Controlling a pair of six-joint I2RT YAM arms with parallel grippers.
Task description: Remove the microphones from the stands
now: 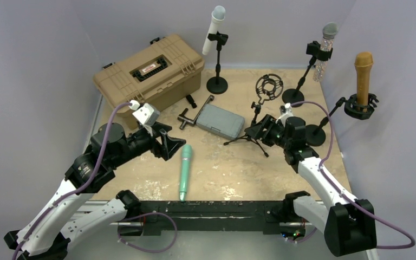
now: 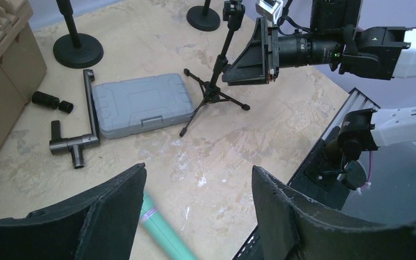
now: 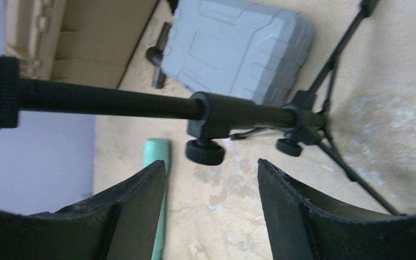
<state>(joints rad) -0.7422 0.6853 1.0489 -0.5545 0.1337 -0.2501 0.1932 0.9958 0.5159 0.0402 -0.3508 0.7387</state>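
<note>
Both pincers stand released. The right pincer (image 3: 212, 174) has its fingers spread with nothing between them. The pole (image 3: 114, 103) of the stand (image 1: 255, 136) crosses just beyond the tips and seems clear of both. The left pincer (image 2: 197, 176) is likewise spread and empty.

In the top view the mic (image 1: 184, 170) lies flat on the counter (image 1: 233, 168), out of the stand. Its long axis runs 12 to 6, with the head at 12. It sits just at 4 o'clock of the left pincer and well apart at 8 o'clock of the right one, so the left arm is nearer. The mount (image 1: 269, 86), at 12 o'clock of the right pincer, is empty.

By that lie the removal looks done, and the coming move is probably a grasp of the stand's pole by the right pincer. The counter is bare at 3 and 9 o'clock of the mic, while its tail nears the counter's front edge at 6. The case (image 1: 220, 120) sits at 1 o'clock of the mic. The stand's legs (image 1: 260, 146) splay close by the right pincer, so a careless retreat could snag them.
</note>
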